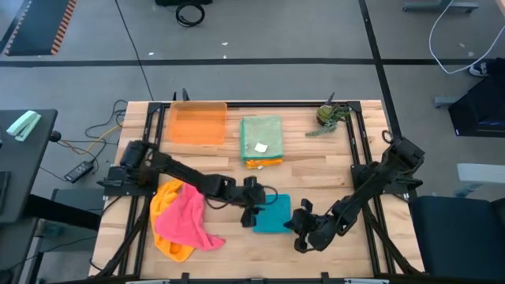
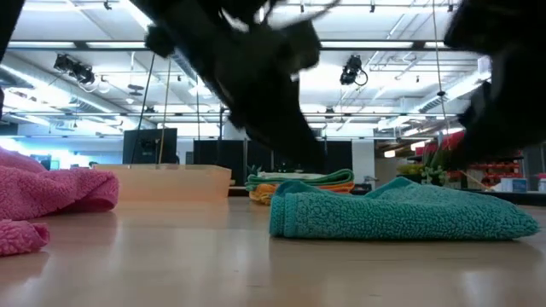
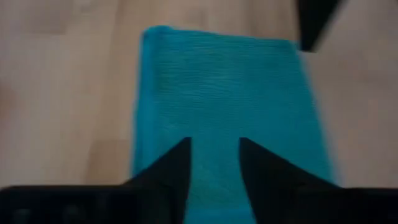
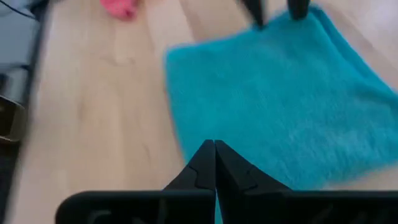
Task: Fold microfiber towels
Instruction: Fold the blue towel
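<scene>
A teal-blue microfiber towel [image 1: 274,214] lies folded flat on the wooden table, near its front edge. My left gripper [image 3: 214,149] stands open over the towel's left end, with teal cloth showing in the gap between its fingers. My right gripper [image 4: 214,146] is shut, its tips over the towel's right edge [image 4: 205,134]. To the left, a pink towel [image 1: 188,217] lies crumpled on a yellow one [image 1: 164,199]. A folded green towel [image 1: 261,136] rests on an orange one at the back. My left gripper's open fingers [image 3: 177,163] slant down over the teal towel's left end; I cannot tell whether they touch it. My right gripper's shut fingertips slant down from the table's right over the towel's edge [image 4: 186,146]; whether they touch the cloth, I cannot tell.
A translucent orange tray [image 1: 197,123] stands at the back left, beside the folded stack [image 2: 299,180]. A small green plant-like thing [image 1: 331,117] sits at the back right. Bare wood [image 1: 316,170] lies between the stack and the teal towel.
</scene>
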Available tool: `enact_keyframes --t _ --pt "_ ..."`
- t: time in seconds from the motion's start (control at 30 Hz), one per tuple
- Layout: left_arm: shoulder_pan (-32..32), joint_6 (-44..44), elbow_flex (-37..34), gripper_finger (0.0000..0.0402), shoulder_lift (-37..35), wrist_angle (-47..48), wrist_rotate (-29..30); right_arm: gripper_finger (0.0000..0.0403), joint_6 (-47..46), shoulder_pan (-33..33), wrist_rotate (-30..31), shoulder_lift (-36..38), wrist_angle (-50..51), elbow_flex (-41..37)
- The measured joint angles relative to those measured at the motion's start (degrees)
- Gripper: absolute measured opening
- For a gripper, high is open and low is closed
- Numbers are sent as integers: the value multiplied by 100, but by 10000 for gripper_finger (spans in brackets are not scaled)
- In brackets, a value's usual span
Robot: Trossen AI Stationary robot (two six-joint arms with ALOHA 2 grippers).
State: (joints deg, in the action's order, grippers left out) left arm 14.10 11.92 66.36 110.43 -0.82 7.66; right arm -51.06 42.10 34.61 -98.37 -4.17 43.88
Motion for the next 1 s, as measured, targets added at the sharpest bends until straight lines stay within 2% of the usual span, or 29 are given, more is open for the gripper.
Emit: enact_keyframes --t 0.13,0.2,0.43,0.6,0.8,0.9,1.0 --pt "-120 -52 18 32 387 -58 45 4 -313 124 98 -331 -108 -54" --pt "-146 -45 10 12 497 -21 26 4 -391 134 129 -488 -179 -55" --pt "-194 48 14 23 510 29 29 3 -406 112 -56 -621 -179 -57" --pt "-193 -181 23 7 331 29 124 3 231 65 -28 -44 -106 -58" --pt "-122 -405 49 27 -158 -97 189 3 775 -163 112 711 552 -55" --pt "53 -489 52 21 -334 -192 197 3 991 -392 82 899 811 -149" --pt "367 -510 44 8 -348 -178 185 3 1099 -698 -157 949 610 -474"
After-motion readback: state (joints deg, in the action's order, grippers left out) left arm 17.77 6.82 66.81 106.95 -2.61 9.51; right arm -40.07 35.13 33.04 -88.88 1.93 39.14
